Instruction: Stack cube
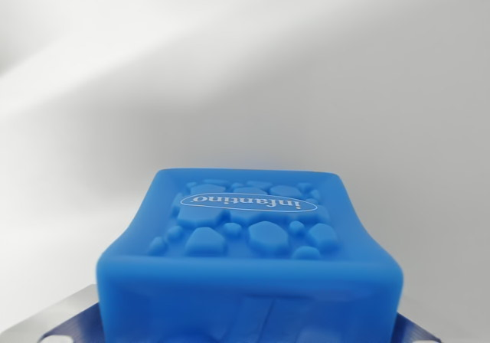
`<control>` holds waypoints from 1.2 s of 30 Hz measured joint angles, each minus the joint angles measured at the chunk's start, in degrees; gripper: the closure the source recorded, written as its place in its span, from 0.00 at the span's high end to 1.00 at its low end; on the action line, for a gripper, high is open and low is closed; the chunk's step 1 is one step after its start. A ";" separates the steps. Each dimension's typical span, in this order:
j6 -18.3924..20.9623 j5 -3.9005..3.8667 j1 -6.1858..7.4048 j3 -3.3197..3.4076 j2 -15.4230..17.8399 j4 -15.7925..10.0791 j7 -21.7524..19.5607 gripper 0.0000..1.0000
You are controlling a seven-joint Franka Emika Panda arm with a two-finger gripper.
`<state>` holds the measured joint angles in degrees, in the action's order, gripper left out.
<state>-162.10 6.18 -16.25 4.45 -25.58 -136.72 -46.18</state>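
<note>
A soft blue cube (249, 243) fills the lower middle of the wrist view, very close to the camera. Its top face carries raised pebble shapes and a white oval "infantino" logo. My gripper (249, 331) is shut on the cube: one finger (65, 318) shows at the bottom left against the cube's side, and the other peeks out at the bottom right corner. The cube's lower part and the fingertips are cut off by the bottom edge of the frame. No second cube shows in this view.
Behind the cube lies a plain white surface (245, 67) with soft grey shadows, one running across the upper left.
</note>
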 joint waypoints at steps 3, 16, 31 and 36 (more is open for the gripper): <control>0.57 -0.04 0.18 0.21 0.79 -0.19 -0.05 0.00; 4.22 -0.78 1.13 1.35 5.56 -1.26 -0.59 0.00; 10.12 -2.58 1.68 2.31 12.41 -1.98 -1.86 0.00; 11.22 -3.08 1.94 2.19 13.24 -1.69 -1.73 0.00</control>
<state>-150.88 3.10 -14.30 6.65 -12.34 -138.41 -47.91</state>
